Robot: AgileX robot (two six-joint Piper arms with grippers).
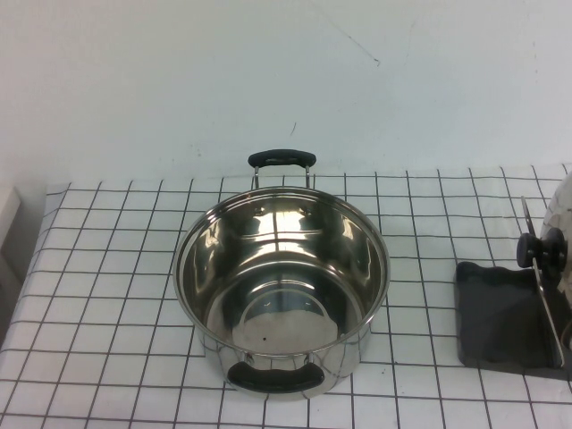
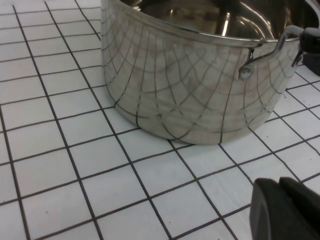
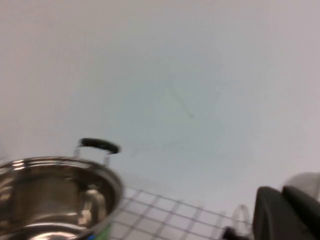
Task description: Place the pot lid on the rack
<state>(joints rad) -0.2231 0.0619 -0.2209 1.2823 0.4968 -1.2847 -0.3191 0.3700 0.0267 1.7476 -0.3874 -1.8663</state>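
- From the high view I see the pot lid (image 1: pixel 563 234) standing on edge at the far right of the table, cut off by the frame edge; its black knob (image 1: pixel 539 248) points toward the pot.
- The lid rests against the thin upright wires of the rack (image 1: pixel 500 315), whose dark grey tray base lies on the checked tablecloth (image 1: pixel 98 295) (how the lid's rim sits on the base I cannot tell).
- The steel pot (image 1: pixel 281 290) stands open near the table's centre, well apart from the rack, one black handle toward the wall and one toward me.
- In the high view I see neither arm.
- Left gripper (image 2: pixel 286 207): in the left wrist view only a dark part of it shows in one corner, low over the cloth beside the pot's outer wall (image 2: pixel 190 90). Its fingers are closed, and I see nothing in it.
- Right gripper (image 3: pixel 287 214): in the right wrist view only a dark part shows in one corner, raised and facing the pale wall (image 3: pixel 175 75), with the pot (image 3: pixel 55 197) to one side and a blurred sliver of the lid (image 3: pixel 306 181) just beside the gripper. It is closed; I cannot tell whether it touches the lid.
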